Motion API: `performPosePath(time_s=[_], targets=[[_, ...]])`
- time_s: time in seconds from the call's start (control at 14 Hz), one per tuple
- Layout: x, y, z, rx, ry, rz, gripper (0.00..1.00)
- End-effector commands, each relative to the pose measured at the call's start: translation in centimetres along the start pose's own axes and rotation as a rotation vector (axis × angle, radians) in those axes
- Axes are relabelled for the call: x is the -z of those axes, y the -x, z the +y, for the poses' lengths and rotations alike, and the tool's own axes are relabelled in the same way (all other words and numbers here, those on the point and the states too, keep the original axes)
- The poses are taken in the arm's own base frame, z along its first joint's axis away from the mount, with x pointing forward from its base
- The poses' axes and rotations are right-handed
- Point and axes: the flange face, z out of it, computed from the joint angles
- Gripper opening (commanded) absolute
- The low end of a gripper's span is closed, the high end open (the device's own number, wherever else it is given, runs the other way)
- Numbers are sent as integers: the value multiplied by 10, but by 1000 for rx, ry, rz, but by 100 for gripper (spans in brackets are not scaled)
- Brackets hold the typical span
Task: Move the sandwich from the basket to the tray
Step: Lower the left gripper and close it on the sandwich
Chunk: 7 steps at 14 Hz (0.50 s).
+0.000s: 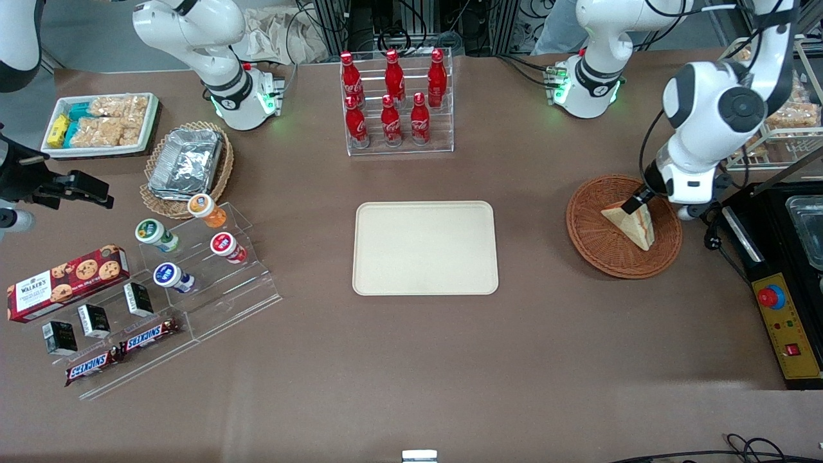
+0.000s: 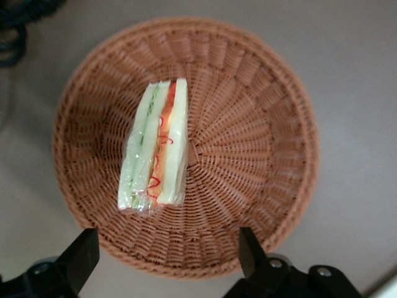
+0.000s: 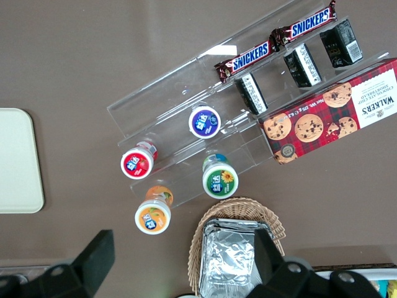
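The sandwich [image 1: 633, 226], a plastic-wrapped pale wedge, stands on its edge inside the round reddish-brown basket [image 1: 593, 247] toward the working arm's end of the table. The left wrist view shows its red, orange and green layers [image 2: 155, 149] on the basket's weave [image 2: 248, 124]. My gripper [image 1: 635, 202] hovers over the basket, open. Its two black fingers [image 2: 80, 256] are spread wide with nothing between them, and its midpoint [image 2: 166, 254] lies over the sandwich. The cream tray [image 1: 425, 247] lies bare at the table's middle, and its corner [image 3: 18, 161] shows in the right wrist view.
A clear rack of red bottles [image 1: 395, 99] stands farther from the camera than the tray. A black control box [image 1: 781, 321] sits beside the basket at the table's edge. Toward the parked arm's end are a foil-container basket [image 1: 186, 164], a snack tray [image 1: 99, 122] and an acrylic stand [image 1: 193, 283].
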Motion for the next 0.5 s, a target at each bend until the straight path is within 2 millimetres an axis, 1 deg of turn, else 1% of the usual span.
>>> performPosePath(time_s=[0.0, 0.07, 0.21, 0.29, 0.43], targets=[[-39, -8, -8, 26, -11, 3, 100], [-50, -13, -14, 33, -24, 0, 100], [-59, -23, -26, 46, -30, 14, 100], [-64, -26, -29, 56, -27, 15, 100], [-78, -27, -28, 55, -19, 24, 100]])
